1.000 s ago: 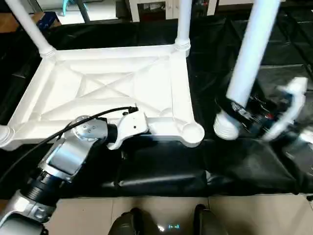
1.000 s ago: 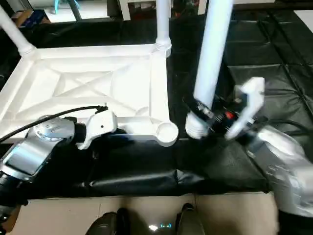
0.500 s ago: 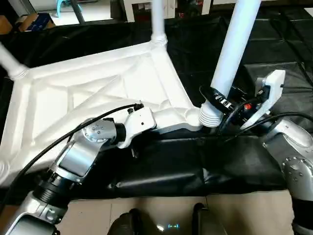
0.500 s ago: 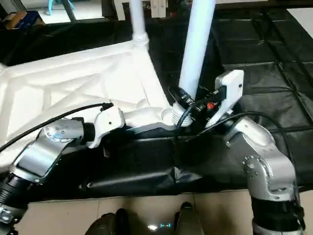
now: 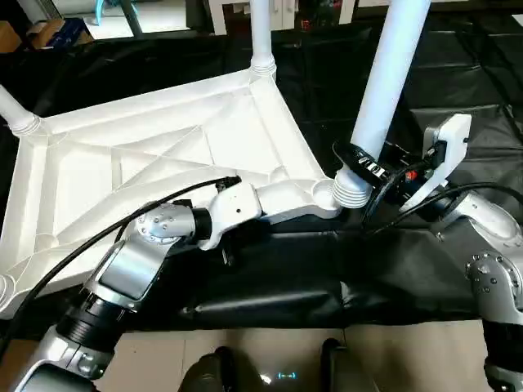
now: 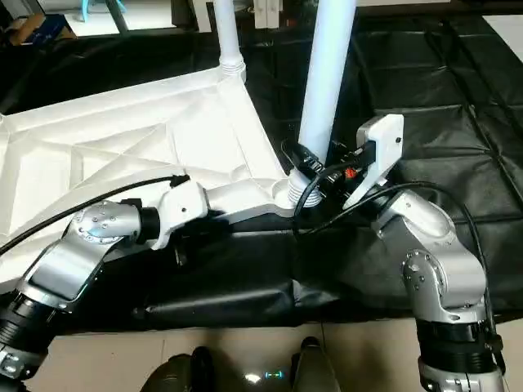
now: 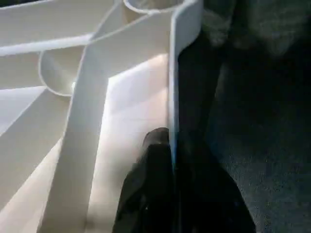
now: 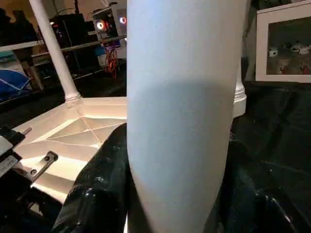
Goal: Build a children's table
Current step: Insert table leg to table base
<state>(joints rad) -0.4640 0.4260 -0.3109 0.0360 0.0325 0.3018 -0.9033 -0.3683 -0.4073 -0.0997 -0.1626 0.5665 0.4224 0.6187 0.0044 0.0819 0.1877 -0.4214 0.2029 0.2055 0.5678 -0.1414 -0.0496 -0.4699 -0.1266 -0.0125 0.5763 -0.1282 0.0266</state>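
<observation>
The table top [image 5: 155, 163] lies upside down on a black mat [image 5: 327, 278], ribs up. Two legs already stand in the far corners: one [image 5: 260, 37] at the back and one [image 5: 16, 114] at the far left. A fourth corner sits at the near left edge of the head view.

The left gripper [image 7: 172, 194] is pinching the near rim of the table top, one black finger [image 7: 150, 179] inside the rim and one outside. The right gripper [image 5: 359, 162] is clamped round a leg [image 5: 388, 82] near its ribbed bottom end. That end is right at the empty near corner hole [image 5: 325, 193], but whether it has gone in cannot be seen.

The step in hand looks like pushing this leg into that hole. To do it well, the robot should keep the leg standing straight up, not leaning. The ribbed end should sit right over the middle of the round hole before any push. The left gripper should hold the rim tight so the top does not slide away. Then the push should go straight down, slow and even. If the leg tilts, it could jam or tip the top.
</observation>
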